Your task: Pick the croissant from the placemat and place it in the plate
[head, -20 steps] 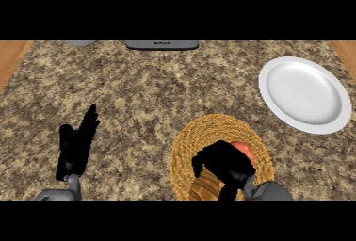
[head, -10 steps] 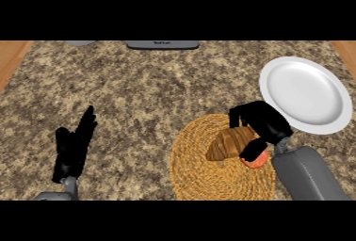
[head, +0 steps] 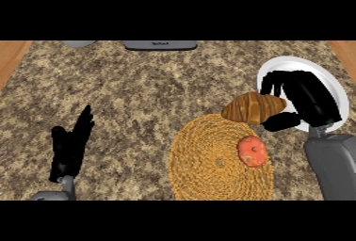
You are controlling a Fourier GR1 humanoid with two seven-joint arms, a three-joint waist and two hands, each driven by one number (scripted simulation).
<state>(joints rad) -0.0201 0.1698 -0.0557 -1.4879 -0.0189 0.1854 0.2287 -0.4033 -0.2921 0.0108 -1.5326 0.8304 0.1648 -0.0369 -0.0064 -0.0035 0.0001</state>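
1. Speckled brown, tan and black granite counter top (head: pixel 153 89), mottled pattern throughout; plain orange-brown wood strips (head: pixel 10 59) seen at both side edges.
2. Round woven straw placemat (head: pixel 212 162), golden yellow, concentric ring weave.
3. Golden-brown ridged croissant (head: pixel 252 108), darker brown stripes across it.
4. Round orange-red fruit (head: pixel 252 151), paler dimple seen on top.
5. Round glossy white plate (head: pixel 332 89), plain, unpatterned.
6. Black right hand (head: pixel 309 101) on a grey forearm.
7. Black left hand (head: pixel 69 148), grey wrist below.
8. Dark grey flat object (head: pixel 160 45) with small pale lettering, at top edge; light grey rounded object (head: pixel 78 44) beside it.
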